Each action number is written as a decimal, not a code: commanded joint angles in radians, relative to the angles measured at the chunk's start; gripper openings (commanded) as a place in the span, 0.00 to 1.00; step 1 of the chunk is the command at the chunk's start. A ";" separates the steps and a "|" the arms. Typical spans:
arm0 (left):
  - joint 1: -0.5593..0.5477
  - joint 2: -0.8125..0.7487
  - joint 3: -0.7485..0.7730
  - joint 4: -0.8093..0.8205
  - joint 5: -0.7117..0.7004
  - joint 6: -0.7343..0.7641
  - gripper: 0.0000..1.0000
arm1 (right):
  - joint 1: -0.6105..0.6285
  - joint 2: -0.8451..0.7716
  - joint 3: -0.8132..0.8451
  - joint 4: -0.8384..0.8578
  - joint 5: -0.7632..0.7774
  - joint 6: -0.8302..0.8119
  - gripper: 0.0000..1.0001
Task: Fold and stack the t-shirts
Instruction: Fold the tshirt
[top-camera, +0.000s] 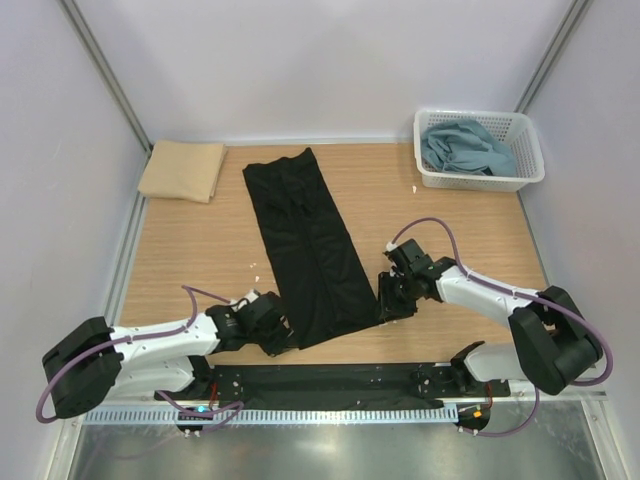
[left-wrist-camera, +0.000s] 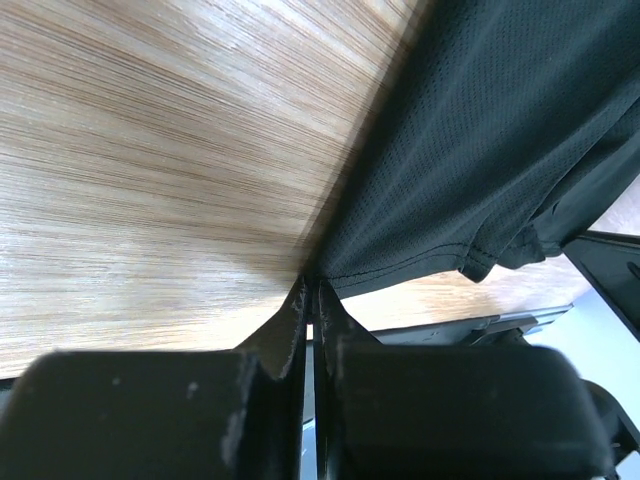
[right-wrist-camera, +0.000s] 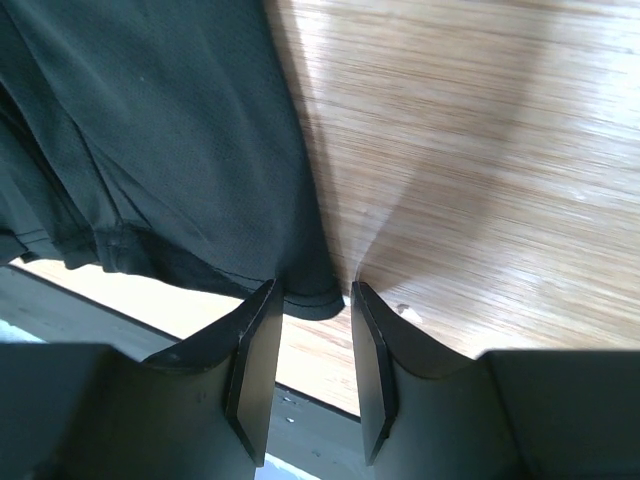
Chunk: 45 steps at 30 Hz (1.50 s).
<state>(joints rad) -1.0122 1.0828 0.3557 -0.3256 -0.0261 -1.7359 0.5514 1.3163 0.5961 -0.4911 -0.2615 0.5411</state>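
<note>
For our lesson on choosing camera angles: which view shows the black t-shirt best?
The top external view: the whole black t-shirt shows there, lying as a long folded strip on the table. Each wrist view shows only one near corner and its hem, close up.

The left arm (top-camera: 150, 352) and the right arm (top-camera: 480, 288) are built alike, with smooth white shells over the long links and chunky matt black housings at the joints, the largest a rounded black block at each elbow. A thin purple-grey cable (top-camera: 210, 294) loops free off the left arm's white link and another (top-camera: 430, 220) arches over the right arm's black wrist, with more of it curling round both elbows. Seen close, the left gripper (left-wrist-camera: 311, 285) and the right gripper (right-wrist-camera: 314, 290) each carry two black wedge-shaped fingers on a blocky black body, the left one's flecked with pale scuffs.
</note>
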 joint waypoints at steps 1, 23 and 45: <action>-0.003 -0.006 -0.018 -0.047 -0.055 -0.007 0.00 | 0.001 0.024 0.005 0.032 -0.025 -0.003 0.40; -0.003 -0.199 0.054 -0.294 -0.077 0.064 0.00 | 0.257 -0.090 -0.052 0.082 -0.085 0.256 0.01; 0.696 0.366 0.572 -0.176 0.221 0.677 0.00 | -0.042 0.524 0.783 -0.121 -0.104 -0.058 0.01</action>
<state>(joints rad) -0.3641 1.3567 0.8318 -0.5499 0.1123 -1.1984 0.5240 1.7863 1.2648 -0.5701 -0.3241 0.5480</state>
